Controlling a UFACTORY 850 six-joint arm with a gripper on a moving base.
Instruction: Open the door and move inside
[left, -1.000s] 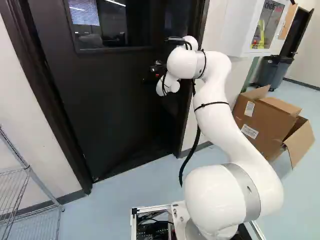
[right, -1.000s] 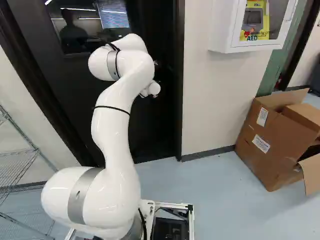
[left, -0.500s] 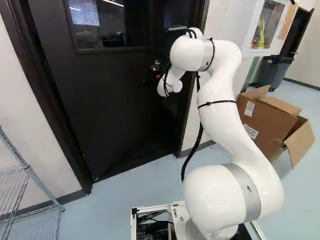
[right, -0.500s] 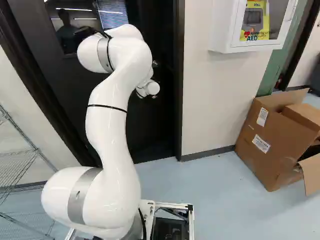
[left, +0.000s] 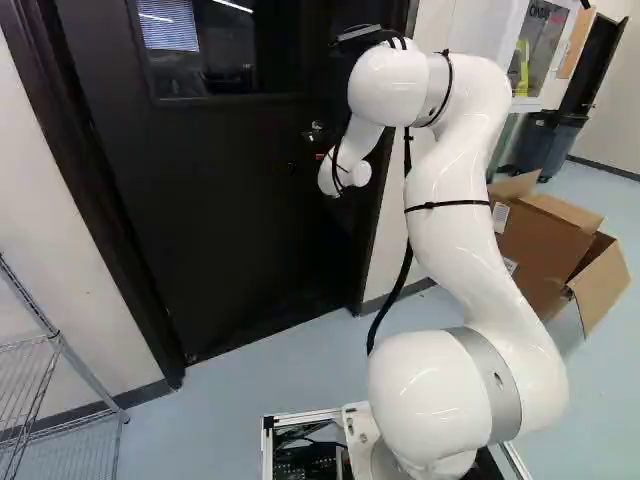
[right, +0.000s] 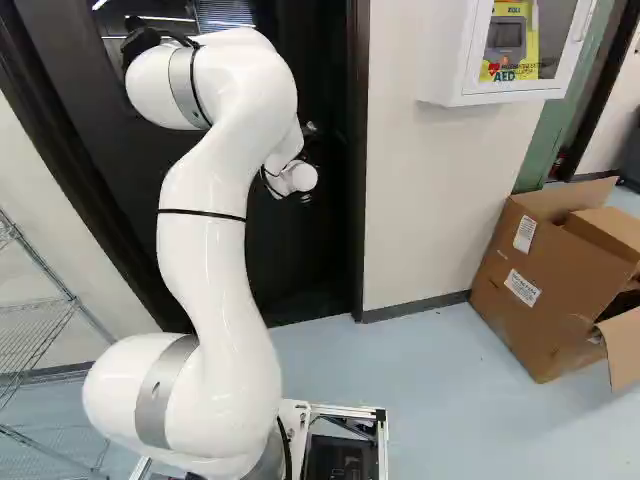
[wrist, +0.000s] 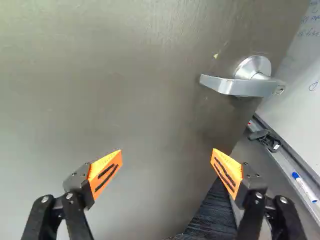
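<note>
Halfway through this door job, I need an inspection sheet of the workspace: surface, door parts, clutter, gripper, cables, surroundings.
Surface: blue-grey floor leads up to the door.
Job's things: dark door with a window; silver lever handle roughly level; latch state cannot be told.
Clutter: open cardboard box right of the door; marker on a ledge past the door's edge.
Gripper: gripper open, nothing between its fingers, handle ahead and off to one side.
Cables: black cable hangs beside the arm; snagging: nothing seen.
Surroundings: wire shelf left of the door, white wall cabinet right.
</note>
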